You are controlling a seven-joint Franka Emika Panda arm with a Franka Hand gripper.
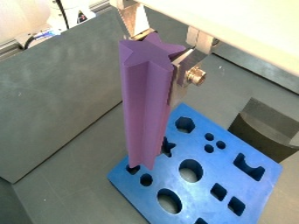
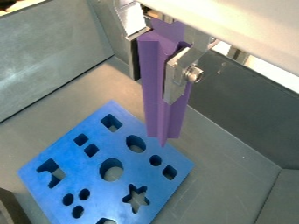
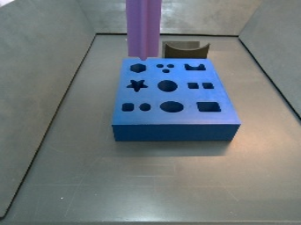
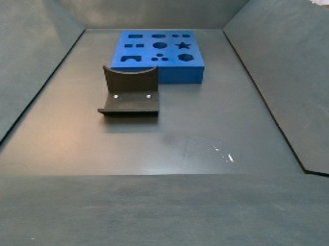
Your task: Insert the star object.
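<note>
My gripper [image 1: 162,52] is shut on the star object [image 1: 145,105], a long light purple bar with a ridged star section, and holds it upright; both wrist views show it [image 2: 160,87]. The silver fingers [image 1: 187,72] clamp its upper end. In a side view the bar [image 3: 143,26] comes down from above, with the gripper out of frame. Its lower end is at the far left corner of the blue block [image 3: 177,119], close to a small hole. The star-shaped hole [image 3: 136,85] lies nearer along the block's left side. I cannot tell if the bar touches the block.
The dark fixture [image 3: 182,47] stands just behind the block and shows well in a side view [image 4: 129,91]. That view shows the blue block [image 4: 161,67] but not the bar. Grey walls [image 3: 70,79] enclose the floor.
</note>
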